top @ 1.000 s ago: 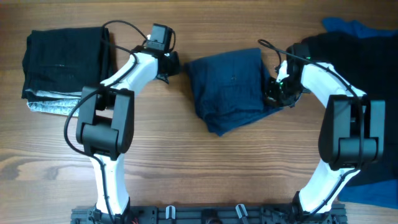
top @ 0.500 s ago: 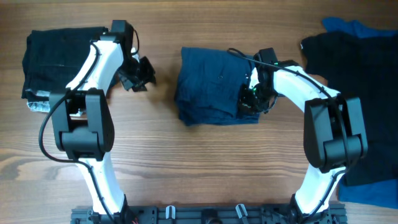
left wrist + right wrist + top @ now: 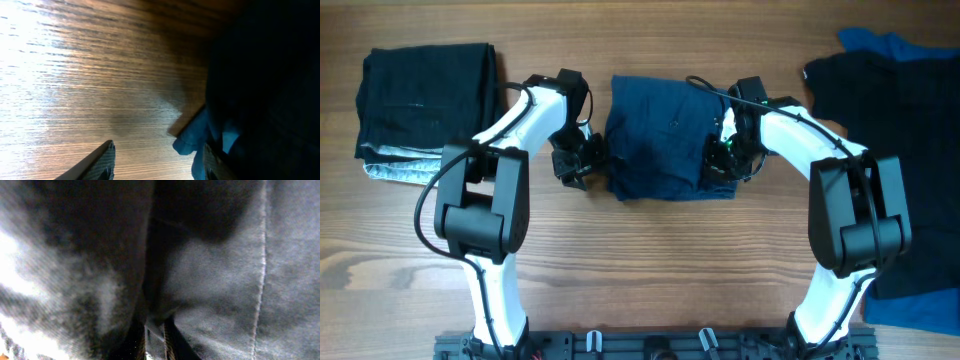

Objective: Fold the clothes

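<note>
The folded dark navy shorts (image 3: 660, 138) lie at the table's centre. My left gripper (image 3: 582, 162) is open at their left edge, low on the wood; in the left wrist view its fingers (image 3: 157, 162) straddle bare wood with a blue fabric corner (image 3: 192, 140) against the right finger. My right gripper (image 3: 722, 158) presses on the shorts' right edge; in the right wrist view its fingers (image 3: 155, 342) are closed on a fold of the fabric (image 3: 210, 280).
A stack of folded black clothes (image 3: 425, 85) over a light grey one (image 3: 405, 172) sits at the far left. A black garment (image 3: 895, 140) over a brighter blue one (image 3: 880, 45) lies at the right edge.
The shorts slid left and were squared up a second ago. My left arm swung out to the left, then came back to the shorts' left edge. The right gripper moved left with the shorts.
</note>
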`<action>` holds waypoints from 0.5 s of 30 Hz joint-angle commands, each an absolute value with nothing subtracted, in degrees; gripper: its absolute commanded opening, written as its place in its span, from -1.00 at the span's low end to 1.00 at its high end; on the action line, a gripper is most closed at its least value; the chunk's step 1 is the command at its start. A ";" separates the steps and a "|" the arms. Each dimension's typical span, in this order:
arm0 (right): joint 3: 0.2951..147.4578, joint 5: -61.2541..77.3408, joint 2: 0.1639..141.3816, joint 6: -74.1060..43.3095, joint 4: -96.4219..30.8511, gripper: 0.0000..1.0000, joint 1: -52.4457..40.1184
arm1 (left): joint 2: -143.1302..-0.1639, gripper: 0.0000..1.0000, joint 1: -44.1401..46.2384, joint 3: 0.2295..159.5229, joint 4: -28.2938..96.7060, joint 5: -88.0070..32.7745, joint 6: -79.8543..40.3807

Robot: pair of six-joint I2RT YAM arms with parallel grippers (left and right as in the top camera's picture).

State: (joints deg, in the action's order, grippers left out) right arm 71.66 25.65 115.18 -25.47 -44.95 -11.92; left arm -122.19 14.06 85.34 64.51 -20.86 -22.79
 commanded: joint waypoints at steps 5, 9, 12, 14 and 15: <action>70.83 25.76 116.57 -24.01 -44.73 -0.69 -12.05 | -120.75 0.25 14.79 84.97 66.11 -22.92 -21.21; 70.83 25.76 116.57 -23.99 -44.73 -0.69 -12.05 | -120.68 0.36 14.79 84.97 67.24 -23.18 -21.37; 70.83 25.76 116.57 -24.01 -44.56 -0.68 -12.05 | -120.64 0.33 14.74 84.97 67.40 -23.55 -20.12; 70.83 25.76 116.57 -23.99 -44.60 -0.68 -12.05 | -120.62 0.24 14.74 84.97 67.59 -26.39 -17.34; 70.83 25.76 116.57 -23.97 -44.60 -0.68 -12.05 | -120.62 0.29 14.74 84.97 67.83 -27.53 -16.84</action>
State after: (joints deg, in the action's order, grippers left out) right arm 71.66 25.78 115.18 -25.23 -44.93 -11.92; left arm -122.19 14.52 85.34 67.33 -23.38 -20.29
